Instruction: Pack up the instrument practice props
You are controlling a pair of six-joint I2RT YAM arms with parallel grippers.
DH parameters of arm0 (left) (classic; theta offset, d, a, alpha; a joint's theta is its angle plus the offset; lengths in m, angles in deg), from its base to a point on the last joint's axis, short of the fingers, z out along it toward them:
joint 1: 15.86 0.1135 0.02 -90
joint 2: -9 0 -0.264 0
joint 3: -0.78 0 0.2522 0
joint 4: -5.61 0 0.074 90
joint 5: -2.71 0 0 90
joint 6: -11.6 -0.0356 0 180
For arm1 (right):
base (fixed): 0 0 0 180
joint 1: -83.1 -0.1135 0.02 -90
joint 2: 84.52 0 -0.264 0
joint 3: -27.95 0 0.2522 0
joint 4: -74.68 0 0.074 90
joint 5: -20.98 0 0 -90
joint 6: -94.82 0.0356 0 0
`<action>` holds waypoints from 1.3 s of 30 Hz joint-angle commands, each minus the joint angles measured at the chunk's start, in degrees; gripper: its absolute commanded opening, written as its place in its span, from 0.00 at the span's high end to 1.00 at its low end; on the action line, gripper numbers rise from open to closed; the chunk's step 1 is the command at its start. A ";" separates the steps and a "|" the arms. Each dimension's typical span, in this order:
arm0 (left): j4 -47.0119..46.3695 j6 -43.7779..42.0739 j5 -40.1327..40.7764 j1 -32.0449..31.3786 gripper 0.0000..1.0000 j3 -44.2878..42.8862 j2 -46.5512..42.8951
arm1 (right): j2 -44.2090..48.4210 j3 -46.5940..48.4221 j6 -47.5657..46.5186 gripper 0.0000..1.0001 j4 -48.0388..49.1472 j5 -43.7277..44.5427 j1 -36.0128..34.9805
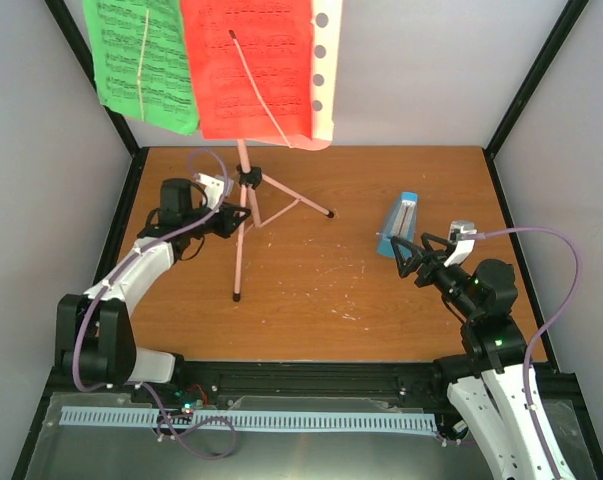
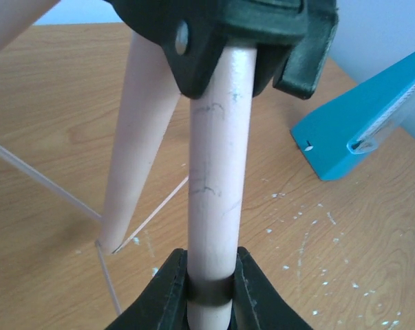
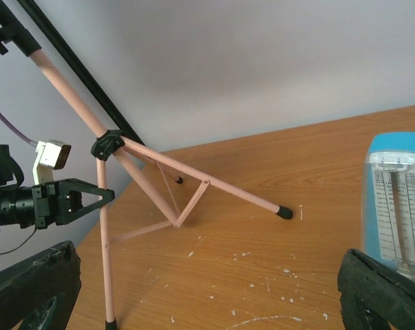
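Note:
The pink tripod music stand (image 1: pixel 243 165) stands at the back left of the wooden table. High on its desk hang a red page (image 1: pixel 243 65) and a green page (image 1: pixel 141 55). My left gripper (image 1: pixel 243 215) is shut on the stand's near leg (image 2: pixel 214 199), just below the black hub (image 2: pixel 241 34), with both fingers pressed against the tube. The blue pyramid metronome (image 1: pixel 401 222) stands upright at the right. My right gripper (image 1: pixel 406 255) stands open just in front of it, with nothing between its fingers (image 3: pixel 382 292). In the right wrist view the metronome (image 3: pixel 398 206) sits at the right edge.
Black frame posts (image 1: pixel 526 85) and grey walls enclose the table (image 1: pixel 321 320) at the back and sides. The stand's other two legs spread toward the back and the right, one foot (image 1: pixel 330 213) near the table's middle. A purple cable (image 1: pixel 566 290) loops beside the right arm.

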 commanded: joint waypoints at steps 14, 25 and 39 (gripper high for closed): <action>-14.90 30.59 19.09 -18.31 1.00 -8.81 9.14 | 2.49 0.24 1.20 0.00 -4.73 4.14 0.16; -19.58 29.97 18.50 -19.70 1.00 -20.41 23.64 | 2.74 -0.11 4.24 0.00 -7.13 3.84 0.16; -18.93 24.30 17.92 -19.66 0.03 -16.56 14.91 | 1.48 0.63 6.20 0.00 -6.43 2.88 0.21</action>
